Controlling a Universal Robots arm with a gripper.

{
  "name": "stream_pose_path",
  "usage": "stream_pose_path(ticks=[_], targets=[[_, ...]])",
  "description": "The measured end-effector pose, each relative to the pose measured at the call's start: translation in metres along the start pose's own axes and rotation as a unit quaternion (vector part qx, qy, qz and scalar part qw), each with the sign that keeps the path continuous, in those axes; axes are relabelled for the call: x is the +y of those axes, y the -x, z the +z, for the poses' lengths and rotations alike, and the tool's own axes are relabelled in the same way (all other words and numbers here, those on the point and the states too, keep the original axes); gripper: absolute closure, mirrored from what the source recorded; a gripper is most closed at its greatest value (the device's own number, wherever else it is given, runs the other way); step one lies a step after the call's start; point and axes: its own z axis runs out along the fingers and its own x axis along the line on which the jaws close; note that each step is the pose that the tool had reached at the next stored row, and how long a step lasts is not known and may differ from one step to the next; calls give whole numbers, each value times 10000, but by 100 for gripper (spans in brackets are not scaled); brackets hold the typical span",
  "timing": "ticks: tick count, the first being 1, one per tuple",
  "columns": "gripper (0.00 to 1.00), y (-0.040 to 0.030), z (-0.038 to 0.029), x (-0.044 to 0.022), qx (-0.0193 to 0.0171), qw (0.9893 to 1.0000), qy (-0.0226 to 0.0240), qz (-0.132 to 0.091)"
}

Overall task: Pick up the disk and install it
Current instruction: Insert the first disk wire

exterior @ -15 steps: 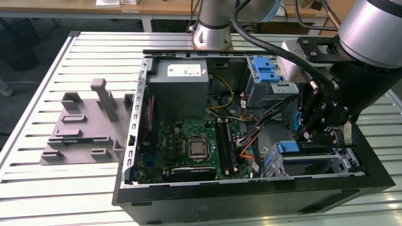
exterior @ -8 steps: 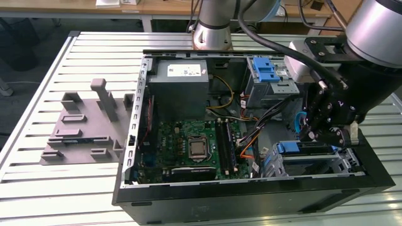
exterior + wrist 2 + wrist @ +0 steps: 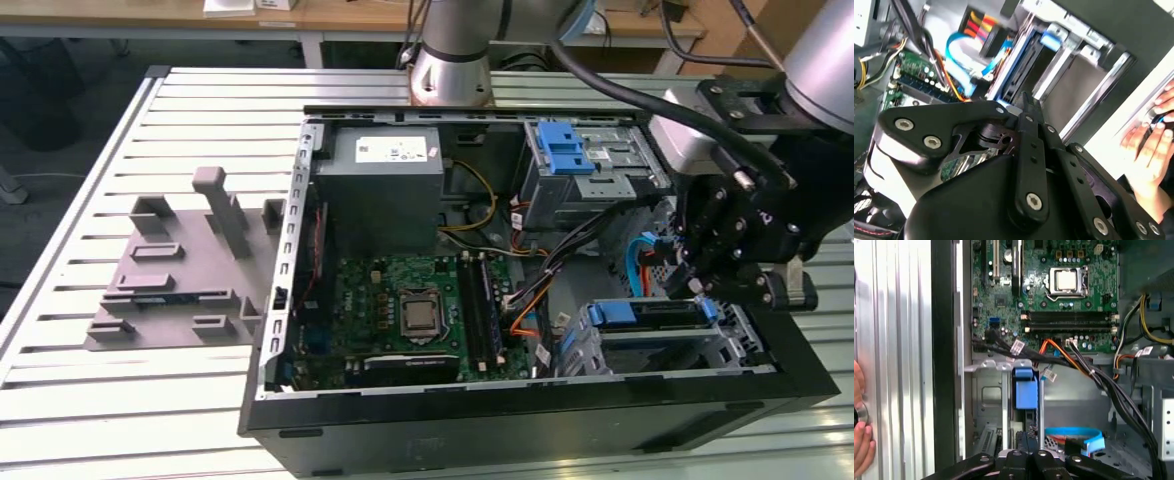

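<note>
I have the claw (image 3: 714,290) over the case's (image 3: 534,425) drive bay, above the disk (image 3: 650,314) seated there; the claw is shut.

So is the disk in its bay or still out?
In. The disk sits edge-up in the metal cage inside the computer case, directly below the gripper.

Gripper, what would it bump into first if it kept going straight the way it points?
Most likely the disk, the blue-tabbed one standing on edge in the silver cage. In the first wrist view the gripper points right at it. Depth is unclear, so it may already be touching.
</note>
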Motion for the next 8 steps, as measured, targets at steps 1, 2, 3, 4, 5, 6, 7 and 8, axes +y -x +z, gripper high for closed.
stream_pose_path(ticks=[1,2,3,4,5,6,7,8], targets=[[89,2,1,-31,0,10000,0,0],[89,5,1,-60,0,10000,0,0],[89,7,1,-83,0,10000,0,0],[89,10,1,-98,0,10000,0,0],[89,12,1,-109,0,10000,0,0],[89,14,1,-115,0,10000,0,-1],[89,17,1,-115,0,10000,0,0],[89,23,1,-115,0,10000,-1,0]])
